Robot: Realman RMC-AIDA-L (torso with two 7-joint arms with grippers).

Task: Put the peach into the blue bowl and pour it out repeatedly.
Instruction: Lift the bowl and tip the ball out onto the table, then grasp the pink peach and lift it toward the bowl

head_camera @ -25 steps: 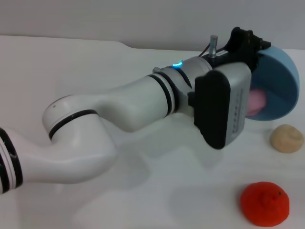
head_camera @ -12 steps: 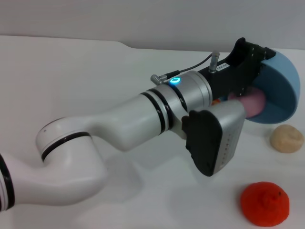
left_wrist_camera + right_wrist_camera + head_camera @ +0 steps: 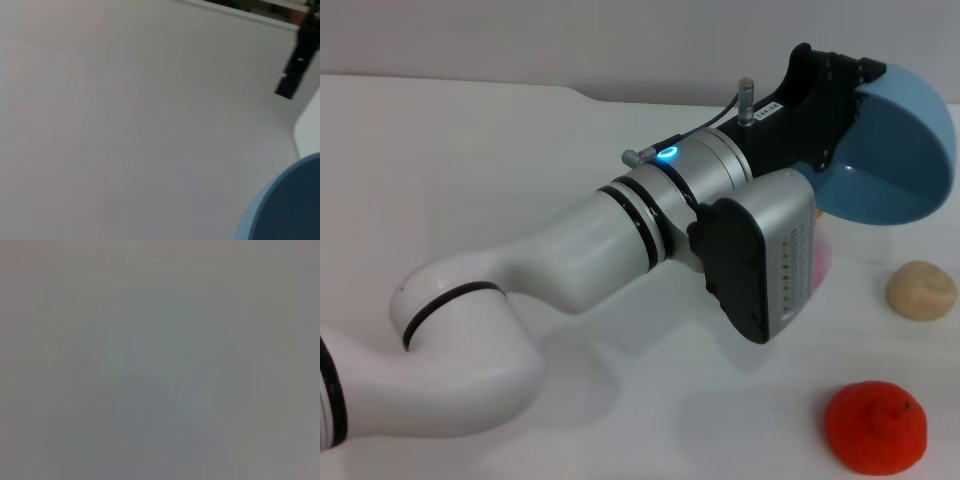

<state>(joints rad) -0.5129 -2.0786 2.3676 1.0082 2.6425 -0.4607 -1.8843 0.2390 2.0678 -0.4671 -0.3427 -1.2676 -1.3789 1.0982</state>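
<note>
My left gripper (image 3: 842,92) is shut on the rim of the blue bowl (image 3: 895,160), holding it lifted and tipped over at the table's far right. A corner of the same bowl (image 3: 292,205) shows in the left wrist view. Only a pink sliver of the peach (image 3: 817,259) is visible, low under the bowl, beside the grey wrist housing that hides most of it. No peach shows inside the bowl. The right gripper is out of view, and the right wrist view is a plain grey blur.
A beige-tan ball (image 3: 921,290) lies on the white table (image 3: 470,150) just below and right of the bowl. Near the front right sits a bright orange bumpy fruit (image 3: 875,427). My left arm stretches across the middle of the table.
The left wrist rolled and tipped the bowl further. The peach, which was inside the bowl, has left it and now shows lower down, under the bowl.
</note>
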